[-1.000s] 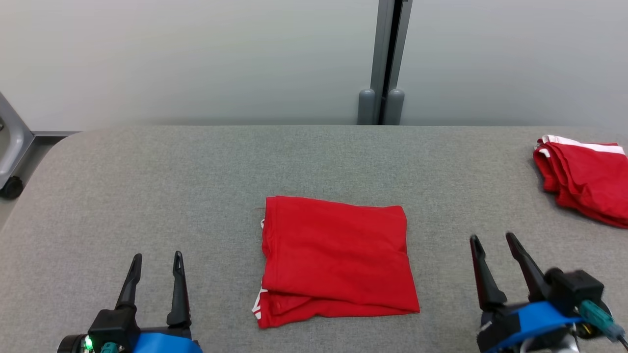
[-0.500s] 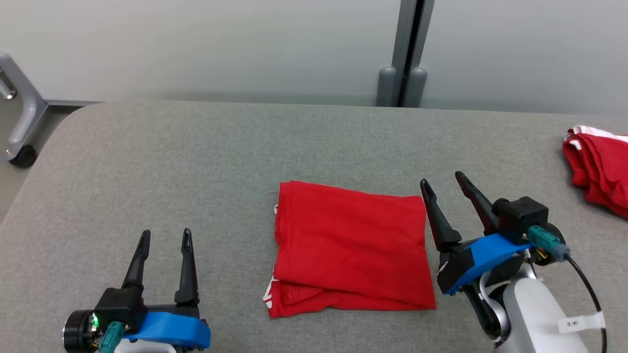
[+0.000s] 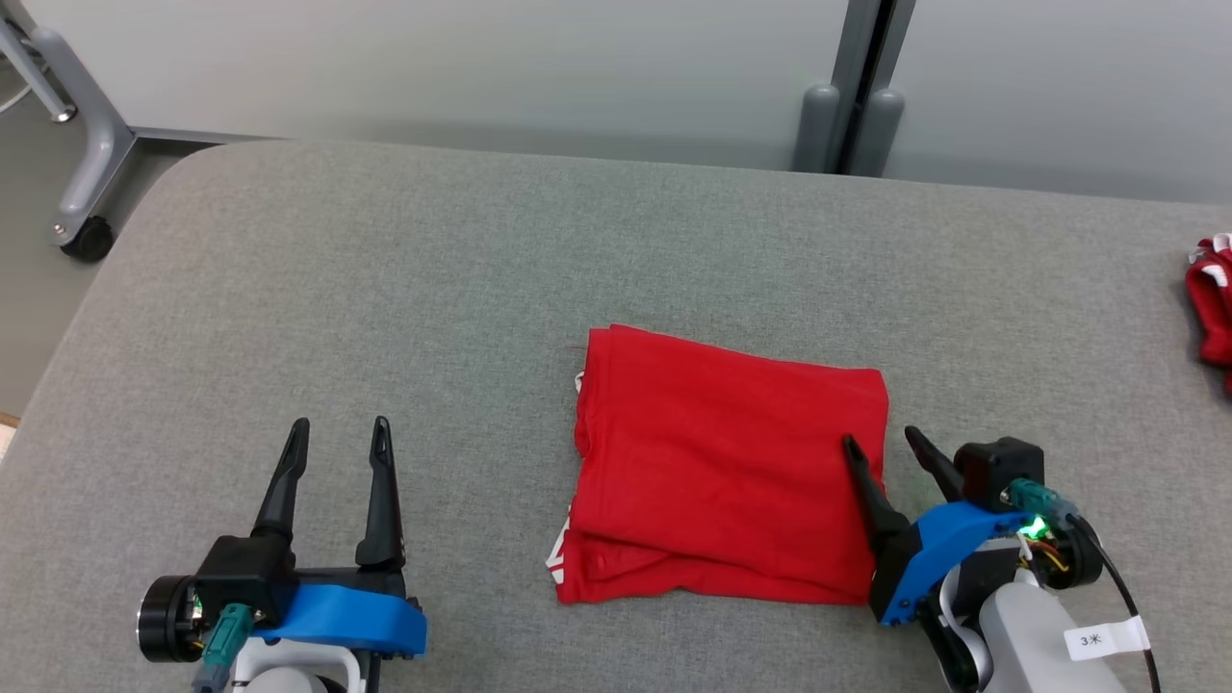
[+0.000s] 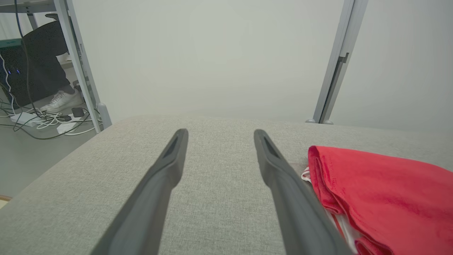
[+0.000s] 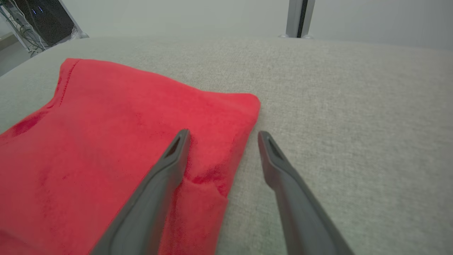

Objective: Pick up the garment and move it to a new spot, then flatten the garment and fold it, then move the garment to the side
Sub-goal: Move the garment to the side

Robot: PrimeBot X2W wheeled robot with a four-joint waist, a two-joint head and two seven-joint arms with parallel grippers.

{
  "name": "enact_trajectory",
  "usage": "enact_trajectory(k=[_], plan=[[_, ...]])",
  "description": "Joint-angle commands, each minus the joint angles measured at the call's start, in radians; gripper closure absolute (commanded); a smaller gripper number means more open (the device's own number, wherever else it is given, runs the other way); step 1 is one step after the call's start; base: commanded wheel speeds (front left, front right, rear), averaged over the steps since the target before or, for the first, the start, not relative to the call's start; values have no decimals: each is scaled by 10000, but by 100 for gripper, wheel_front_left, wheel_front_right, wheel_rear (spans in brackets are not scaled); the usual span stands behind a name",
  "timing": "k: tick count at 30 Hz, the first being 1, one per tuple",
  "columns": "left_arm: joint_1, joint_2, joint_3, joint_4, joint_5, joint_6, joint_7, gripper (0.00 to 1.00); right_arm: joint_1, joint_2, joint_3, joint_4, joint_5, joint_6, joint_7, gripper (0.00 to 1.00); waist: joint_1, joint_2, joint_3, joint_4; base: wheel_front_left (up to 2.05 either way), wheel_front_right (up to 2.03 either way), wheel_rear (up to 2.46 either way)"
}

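Head view: the folded red garment (image 3: 727, 462) lies flat near the middle of the grey bench (image 3: 385, 269). My right end effector (image 3: 880, 438) sits at its right edge, released and spread, one finger over the cloth and the other over bare bench. My left end effector (image 3: 341, 423) is equally spread, empty, and well apart from the garment's left edge. Another red cloth (image 3: 1213, 308) lies at the far right.

Left wrist view: my left end effector (image 4: 220, 132) points across bare bench, with the garment (image 4: 382, 191) off to one side, its white-trimmed layers showing.

Right wrist view: my right end effector (image 5: 223, 133) straddles the garment (image 5: 106, 141) edge near its far corner.

I judge folding done and the move aside in hand. To do it well, I should get one finger beneath every layer at this edge, pinch the whole stack, and move it low and steadily so the folds stay put.
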State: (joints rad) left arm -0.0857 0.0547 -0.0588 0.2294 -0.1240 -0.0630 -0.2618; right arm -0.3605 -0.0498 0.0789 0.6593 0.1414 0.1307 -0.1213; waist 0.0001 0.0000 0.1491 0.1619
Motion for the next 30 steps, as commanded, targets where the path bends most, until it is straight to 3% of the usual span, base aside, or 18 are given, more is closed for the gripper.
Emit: enact_trajectory(k=[1, 14, 15, 16, 17, 24, 30], plan=[[-98, -20, -18, 12, -73, 17, -45, 0, -169, -16, -15, 165, -31, 2, -94, 0, -1, 0, 39, 35, 0, 0, 0], [-353, -36, -58, 93, -120, 53, -45, 0, -823, 7, 966, 2670, 1111, 4, -617, 0, -1, 0, 296, 81, 0, 0, 0], [-385, -38, -71, 91, -127, 58, -45, 0, -895, 18, 1125, 2769, 1269, 7, -638, 11, -1, 0, 308, 75, 0, 0, 0], [-406, -40, -80, 90, -132, 60, -45, 0, -955, 32, 1301, 2833, 1421, 15, -678, 87, -1, 0, 318, 66, 0, 0, 0], [-422, -40, -82, 87, -147, 70, -43, 0, -1031, 37, 1446, 2905, 1549, 15, -735, 100, -1, 0, 326, 49, 0, 0, 0], [-452, -46, 8, -34, -217, 111, -43, 0, -1844, -147, 1245, 3137, 1234, -2, -1283, 100, -1, 0, 485, -392, 0, 0, 0], [-715, -45, -8, -192, -150, 39, -45, 0, -2093, -819, 871, 2609, 751, 1, -1416, 100, -1, 0, 878, -1019, 0, 0, 0]])
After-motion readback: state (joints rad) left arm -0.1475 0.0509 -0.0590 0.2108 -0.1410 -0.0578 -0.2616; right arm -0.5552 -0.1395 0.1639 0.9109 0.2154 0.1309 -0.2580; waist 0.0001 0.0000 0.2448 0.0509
